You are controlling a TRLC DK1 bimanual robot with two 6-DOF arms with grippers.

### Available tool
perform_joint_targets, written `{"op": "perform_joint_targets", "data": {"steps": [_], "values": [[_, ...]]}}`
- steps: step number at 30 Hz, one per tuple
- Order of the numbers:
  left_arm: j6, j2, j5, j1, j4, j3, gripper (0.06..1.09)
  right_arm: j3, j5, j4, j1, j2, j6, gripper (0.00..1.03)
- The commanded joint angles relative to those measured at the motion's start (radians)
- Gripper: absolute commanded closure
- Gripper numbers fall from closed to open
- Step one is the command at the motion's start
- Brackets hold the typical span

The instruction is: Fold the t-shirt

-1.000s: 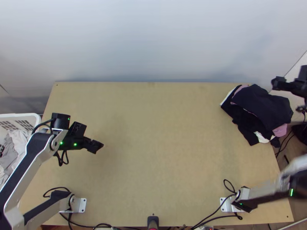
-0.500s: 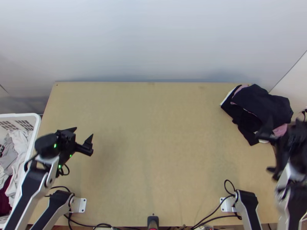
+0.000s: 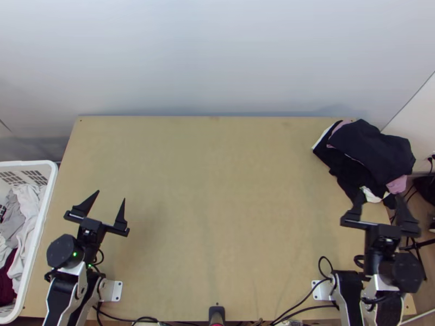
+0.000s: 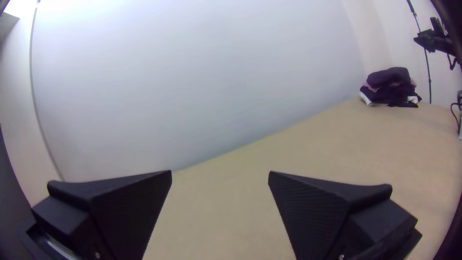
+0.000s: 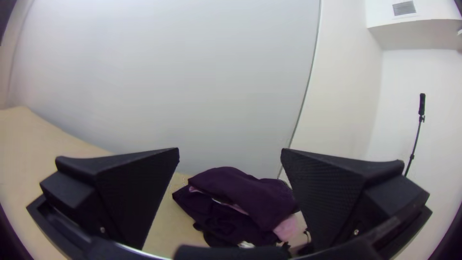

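So, left gripper (image 3: 111, 195) spread wide, basket (image 3: 49, 196) off its outer side, right gripper (image 3: 380, 194) spread too, clothes pile (image 3: 371, 151) just beyond its tips!

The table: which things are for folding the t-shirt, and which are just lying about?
For the job, probably:
left tool, open
right tool, open
table
clothes basket and clothes pile, maybe; I can't tell if a t-shirt is there

Just about:
small black thing at the table's near edge
black pole
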Motion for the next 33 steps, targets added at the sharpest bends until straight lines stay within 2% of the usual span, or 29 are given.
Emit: {"op": "perform_joint_targets", "data": {"steps": [1, 14, 33], "values": [[-0.051, -0.111, -0.001, 0.012, 0.028, -0.048, 0.1, -0.163, -0.013, 0.092, 0.101, -0.041, -0.065, 0.04], [-0.088, -0.111, 0.004, 0.061, 0.014, -0.111, 0.1, -0.307, -0.011, 0.083, 0.101, -0.041, -0.056, 0.04], [-0.086, -0.108, 0.007, 0.074, 0.003, -0.121, 0.1, -0.315, -0.011, 0.065, 0.092, -0.035, -0.036, 0.04]]}}
